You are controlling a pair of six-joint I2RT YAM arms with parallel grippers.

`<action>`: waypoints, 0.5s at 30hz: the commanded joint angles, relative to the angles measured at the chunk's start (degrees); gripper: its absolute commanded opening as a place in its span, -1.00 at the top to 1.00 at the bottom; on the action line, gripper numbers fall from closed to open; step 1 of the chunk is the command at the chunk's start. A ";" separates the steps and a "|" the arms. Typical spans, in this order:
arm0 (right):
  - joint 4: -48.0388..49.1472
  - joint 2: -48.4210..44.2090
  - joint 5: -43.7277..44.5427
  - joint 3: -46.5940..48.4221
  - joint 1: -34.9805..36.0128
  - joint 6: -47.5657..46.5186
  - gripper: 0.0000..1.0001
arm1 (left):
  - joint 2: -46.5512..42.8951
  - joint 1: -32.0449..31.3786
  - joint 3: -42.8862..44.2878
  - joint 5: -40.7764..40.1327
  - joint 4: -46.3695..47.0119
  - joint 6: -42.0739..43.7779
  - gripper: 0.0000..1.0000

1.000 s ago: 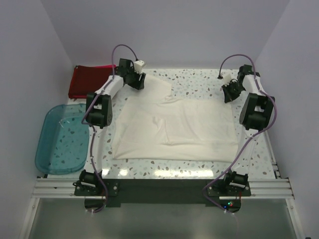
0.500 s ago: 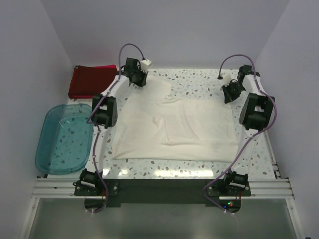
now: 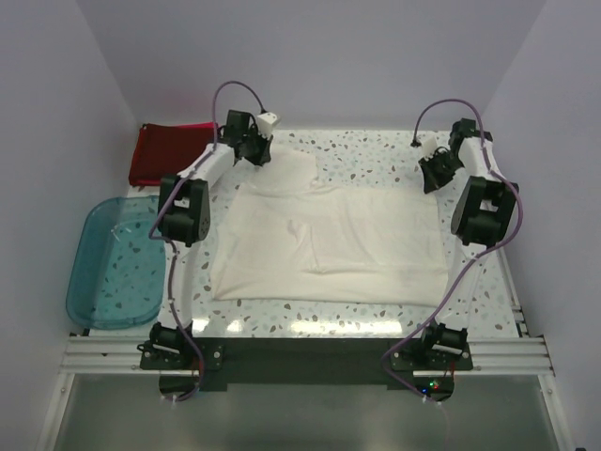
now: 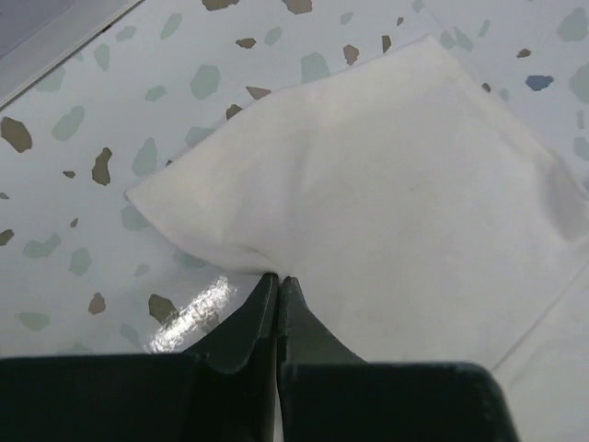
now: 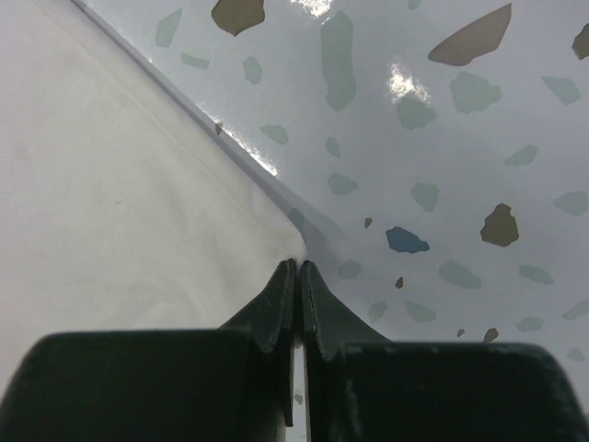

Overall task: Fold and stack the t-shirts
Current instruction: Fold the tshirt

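A cream-white t-shirt [image 3: 329,240] lies spread flat on the speckled table [image 3: 371,155], its print hidden. Its left sleeve [image 4: 386,184] points to the far left. My left gripper [image 3: 255,155] sits at that sleeve's edge. In the left wrist view the left gripper [image 4: 278,278] is shut, pinching the cloth's hem. My right gripper [image 3: 437,177] is at the shirt's far right corner. In the right wrist view the right gripper [image 5: 300,265] is shut on that corner of the cloth [image 5: 120,184], which is raised slightly off the table. A dark red t-shirt [image 3: 167,153] lies folded at the back left.
A translucent teal tub [image 3: 117,258] stands on the table's left side. White walls close in the back and both sides. Bare speckled tabletop shows along the far edge [image 4: 110,83] and right of the shirt [image 5: 460,138].
My left gripper has shut on the sleeve edge, having been open a second ago, and the left arm's elbow swung back left. The right arm edged slightly toward the back.
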 commanded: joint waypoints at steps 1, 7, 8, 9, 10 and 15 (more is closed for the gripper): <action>-2.12 -4.80 -1.83 1.19 -0.19 -1.86 1.00 | -13.20 1.04 -6.54 3.96 8.55 1.46 1.00; -2.92 -8.49 -2.80 -1.80 -1.24 -3.54 1.00 | -21.20 1.48 -14.02 5.28 8.74 3.83 1.00; -3.09 -9.11 -2.89 -2.23 -1.33 -3.80 1.00 | -22.86 1.57 -14.91 5.37 8.74 4.10 1.00; -3.09 -10.07 -3.06 -2.85 -1.50 -4.24 1.00 | -23.66 1.66 -16.74 5.98 8.48 4.27 1.00; -3.27 -10.60 -3.50 -3.20 -1.59 -4.50 1.00 | -24.54 1.75 -17.72 6.42 8.39 4.80 1.00; -4.94 -13.68 -4.55 -5.92 -1.68 -6.52 1.00 | -30.43 1.75 -24.56 7.30 7.60 6.47 1.00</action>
